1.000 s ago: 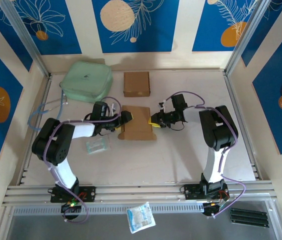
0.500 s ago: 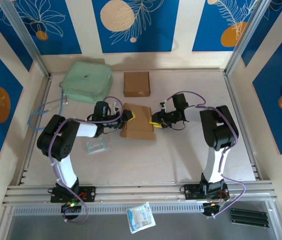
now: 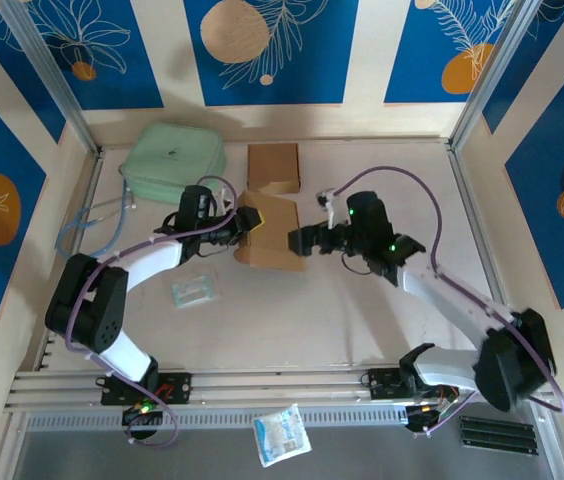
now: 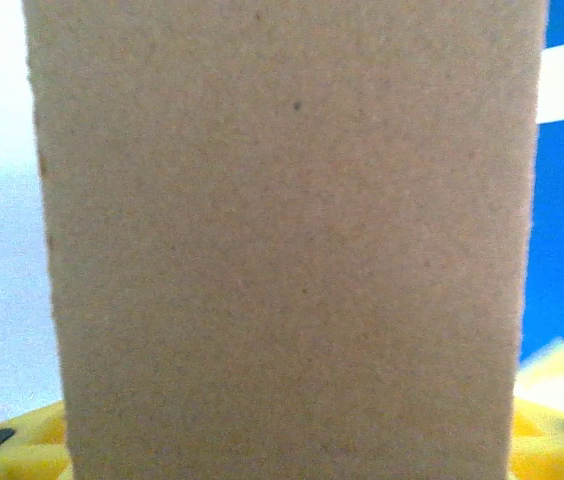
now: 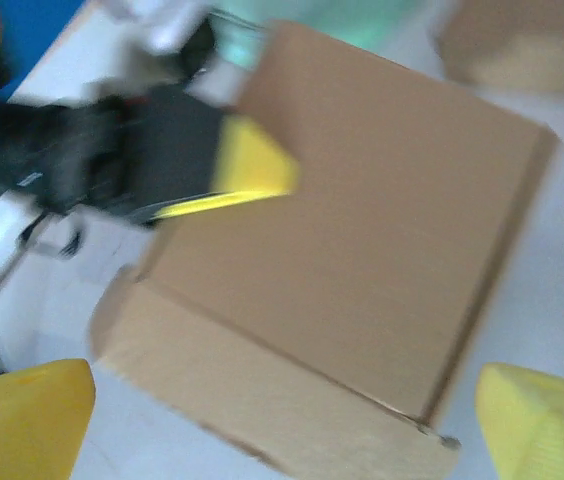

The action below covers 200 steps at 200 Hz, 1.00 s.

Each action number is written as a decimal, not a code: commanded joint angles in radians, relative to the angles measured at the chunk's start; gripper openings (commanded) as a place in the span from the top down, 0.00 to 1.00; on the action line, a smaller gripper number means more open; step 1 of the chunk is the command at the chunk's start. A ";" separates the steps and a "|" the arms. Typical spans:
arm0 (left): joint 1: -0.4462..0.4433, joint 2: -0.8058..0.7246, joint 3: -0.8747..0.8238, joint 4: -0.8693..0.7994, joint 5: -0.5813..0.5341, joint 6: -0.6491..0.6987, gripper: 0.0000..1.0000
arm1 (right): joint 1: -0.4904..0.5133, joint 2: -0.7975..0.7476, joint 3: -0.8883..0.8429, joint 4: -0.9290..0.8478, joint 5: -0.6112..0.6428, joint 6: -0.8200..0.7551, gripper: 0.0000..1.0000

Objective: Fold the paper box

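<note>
My right claw point(image 3: 300, 241) is spread wide and holds nothing, its yellow fingertips point(image 5: 24, 412) at either side of the wrist view. The paper box point(image 5: 362, 230) lies straight ahead, just past the tips. Its near flap point(image 5: 262, 390) runs crosswise to my reach and spans the gap between the fingers. On the far side, my left claw point(image 3: 250, 218) pinches the opposite edge, cardboard between its fingers. The right claw is the free one, so I judge its move is forward onto that flap.

Smeared by motion blur: paper box point(image 5: 362, 230), left gripper point(image 5: 252, 178). Cropped at the bottom edge: right gripper point(image 5: 282, 425) fingertips point(image 5: 27, 420).
</note>
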 commanded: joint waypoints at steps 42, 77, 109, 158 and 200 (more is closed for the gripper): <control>-0.006 -0.082 0.094 -0.203 -0.072 0.027 0.60 | 0.317 0.076 -0.125 0.371 0.430 -0.816 0.01; -0.006 -0.114 0.094 -0.221 -0.100 0.016 0.64 | 0.322 0.254 -0.092 0.619 0.559 -1.009 0.01; -0.006 -0.133 0.101 -0.231 -0.118 -0.016 0.65 | 0.308 0.379 -0.046 0.710 0.573 -1.114 0.01; -0.005 -0.143 0.128 -0.257 -0.127 -0.039 0.69 | 0.314 0.552 0.001 0.906 0.667 -1.247 0.01; -0.005 -0.154 0.128 -0.259 -0.134 -0.040 0.70 | 0.325 0.559 0.011 0.841 0.654 -1.204 0.09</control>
